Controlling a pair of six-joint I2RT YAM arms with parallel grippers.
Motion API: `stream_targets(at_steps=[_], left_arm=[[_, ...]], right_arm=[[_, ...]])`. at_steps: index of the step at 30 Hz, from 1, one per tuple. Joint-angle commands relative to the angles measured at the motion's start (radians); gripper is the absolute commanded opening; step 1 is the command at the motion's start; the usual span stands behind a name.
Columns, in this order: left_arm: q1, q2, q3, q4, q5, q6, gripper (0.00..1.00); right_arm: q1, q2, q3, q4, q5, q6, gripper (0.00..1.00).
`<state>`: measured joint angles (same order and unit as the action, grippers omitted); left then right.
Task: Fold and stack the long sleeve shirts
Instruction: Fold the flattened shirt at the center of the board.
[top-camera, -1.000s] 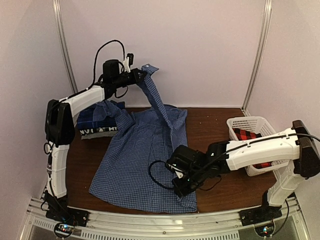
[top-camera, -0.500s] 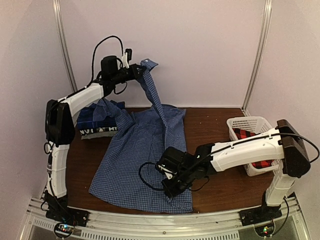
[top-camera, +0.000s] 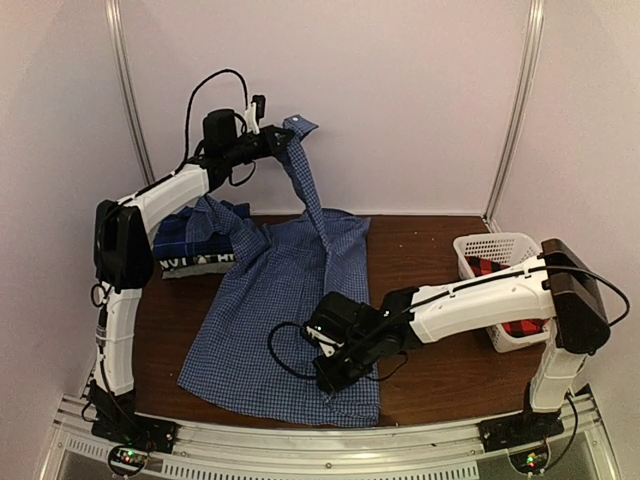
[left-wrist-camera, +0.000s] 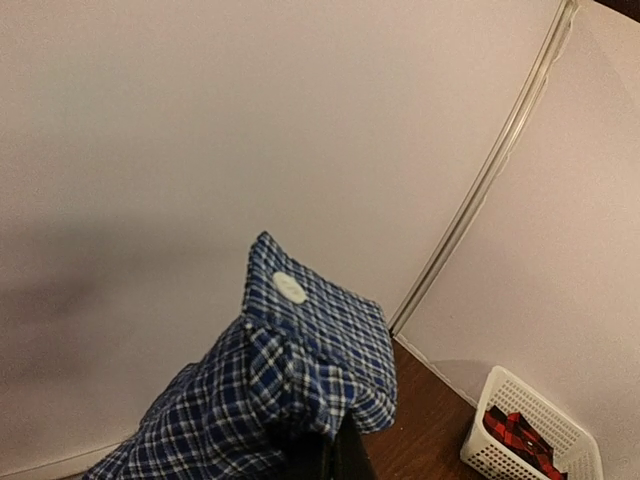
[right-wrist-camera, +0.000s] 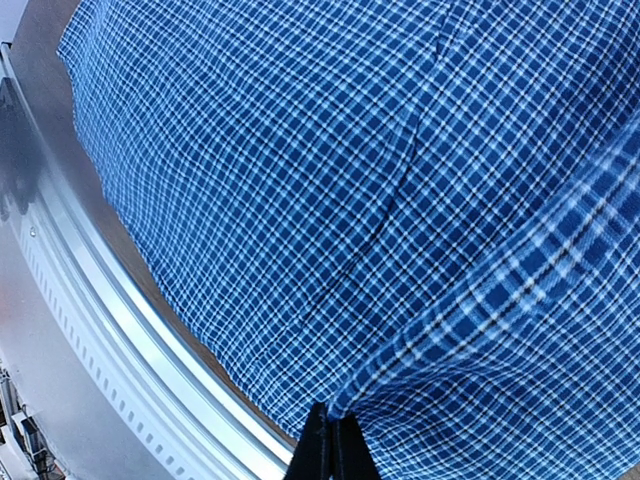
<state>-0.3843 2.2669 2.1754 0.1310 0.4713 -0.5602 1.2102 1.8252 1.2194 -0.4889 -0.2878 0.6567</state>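
One dark shirt (top-camera: 185, 240) looks folded; fine-check shirt (top-camera: 265, 320) mid-fold w/ left fingers (left-wrist-camera: 345, 460) & right fingers (right-wrist-camera: 318, 450) grasping it; red shirt (top-camera: 492, 268) undone.

Top view: dim, warm, diffuse light; walls (top-camera: 400, 100) tinted pink; fine grain and mild softness throughout. Near rail (top-camera: 300, 432) carries a dull sheen.
Left wrist view: murky; walls grey to a smudged shadow at lower left and are lighter toward the right; corner upright (left-wrist-camera: 483, 190) bows from lens distortion; cuff of blue-and-white shirt (left-wrist-camera: 310, 330) fairly sharp.
Right wrist view: brightest of the three; check weave crisp across the centre; rail streaked with pale glare at lower left.
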Motion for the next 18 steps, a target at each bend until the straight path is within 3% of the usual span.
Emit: stream_targets(at_steps=[1, 6, 13, 18], left_arm=[[0.002, 0.007, -0.024, 0.03, 0.028, 0.004, 0.0], [0.002, -0.005, -0.092, 0.031, 0.043, 0.021, 0.0], [0.002, -0.039, -0.217, 0.044, 0.082, 0.064, 0.0], [0.002, -0.091, -0.315, 0.07, 0.107, 0.074, 0.0]], right_arm=[[-0.009, 0.012, 0.004, 0.042, -0.021, -0.005, 0.04], [-0.016, 0.009, 0.003, 0.069, -0.031, -0.007, 0.17], [-0.114, -0.126, -0.011, 0.113, 0.002, -0.028, 0.57], [-0.283, -0.241, -0.043, 0.132, 0.067, -0.038, 0.65]])
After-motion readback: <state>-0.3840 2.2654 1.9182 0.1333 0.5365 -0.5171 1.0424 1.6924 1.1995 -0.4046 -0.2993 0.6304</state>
